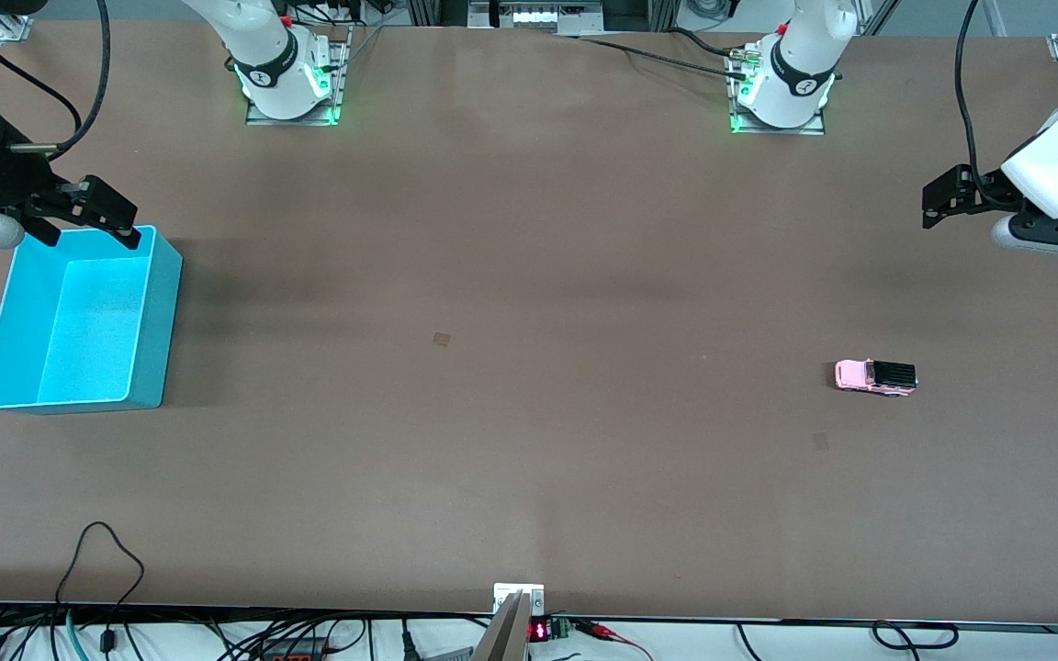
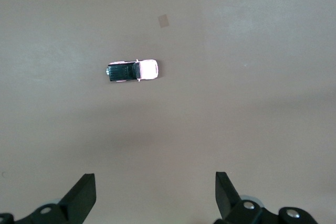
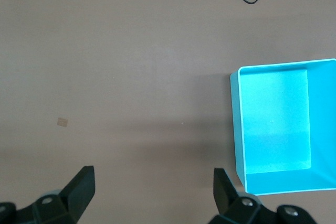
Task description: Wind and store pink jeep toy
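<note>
The pink jeep toy [image 1: 875, 376] sits on its wheels on the brown counter [image 1: 529, 303], near the left arm's end. The left claw [image 1: 935, 204] hangs in the air by that end's edge, fingers spread wide, holding nothing. The right claw [image 1: 93, 223] hangs over the counter beside the blue bin [image 1: 152, 321] at the right arm's end, spread wide and empty too.
</note>
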